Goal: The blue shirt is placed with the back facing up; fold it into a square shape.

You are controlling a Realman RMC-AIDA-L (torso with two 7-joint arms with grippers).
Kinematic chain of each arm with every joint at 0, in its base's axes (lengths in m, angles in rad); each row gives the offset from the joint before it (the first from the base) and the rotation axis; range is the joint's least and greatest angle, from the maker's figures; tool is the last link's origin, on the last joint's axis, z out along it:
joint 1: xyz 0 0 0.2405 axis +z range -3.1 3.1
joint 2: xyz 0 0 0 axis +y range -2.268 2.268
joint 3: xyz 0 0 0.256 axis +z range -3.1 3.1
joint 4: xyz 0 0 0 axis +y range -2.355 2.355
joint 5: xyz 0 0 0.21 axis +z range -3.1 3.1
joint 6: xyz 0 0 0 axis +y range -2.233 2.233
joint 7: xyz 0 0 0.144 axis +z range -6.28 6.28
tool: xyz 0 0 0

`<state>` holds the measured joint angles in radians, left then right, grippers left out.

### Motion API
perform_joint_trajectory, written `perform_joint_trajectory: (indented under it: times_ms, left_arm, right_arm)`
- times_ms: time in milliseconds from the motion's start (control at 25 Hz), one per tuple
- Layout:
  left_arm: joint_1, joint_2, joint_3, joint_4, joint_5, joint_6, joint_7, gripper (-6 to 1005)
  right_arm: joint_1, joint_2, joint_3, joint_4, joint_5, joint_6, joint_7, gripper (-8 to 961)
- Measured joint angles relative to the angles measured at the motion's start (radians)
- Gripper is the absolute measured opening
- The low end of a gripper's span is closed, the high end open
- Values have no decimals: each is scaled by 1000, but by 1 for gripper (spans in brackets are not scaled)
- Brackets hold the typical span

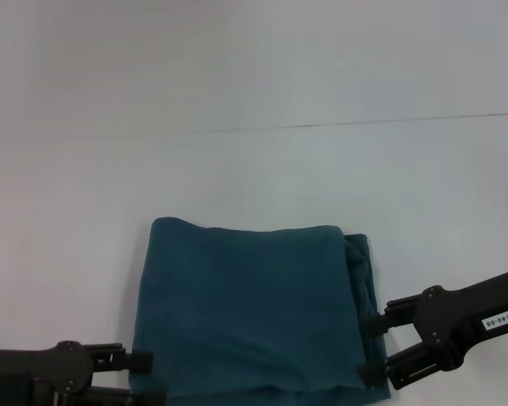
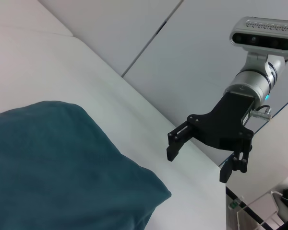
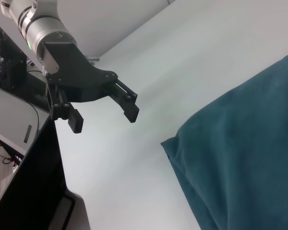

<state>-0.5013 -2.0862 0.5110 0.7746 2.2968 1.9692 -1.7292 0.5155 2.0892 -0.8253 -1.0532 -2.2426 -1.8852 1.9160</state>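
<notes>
In the head view the right gripper sits at the lower right of the frame, its two black fingers spread wide and pointing at the right edge of the shirt, the tips hovering above the fabric. Nothing is held between them. The left wrist view shows the same gripper from across the counter, fingers wide apart and empty, hanging above the white surface.

The left gripper is at the lower left corner of the head view, its dark fingers reaching toward the shirt's left edge near the bottom of the frame. In the right wrist view it appears at the upper left, fingers wide apart with nothing between them, clear of the cloth.

The blue shirt lies flat on the white counter in the lower middle of the head view, between the two grippers. It is a dark teal fabric folded into a roughly square block, plain on top, with layered edges showing along its right side. Its corner looks soft and rounded in both wrist views.

A thin dark seam runs across the counter behind the shirt.
</notes>
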Motion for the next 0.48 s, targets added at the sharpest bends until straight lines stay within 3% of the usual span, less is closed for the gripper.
perform_joint_trajectory:
  times_ms: [480]
  left_arm:
    - [8,-2,0,0,1,1,-2,876]
  right_arm:
    - [0,0,0,11,0,1,-3,930]
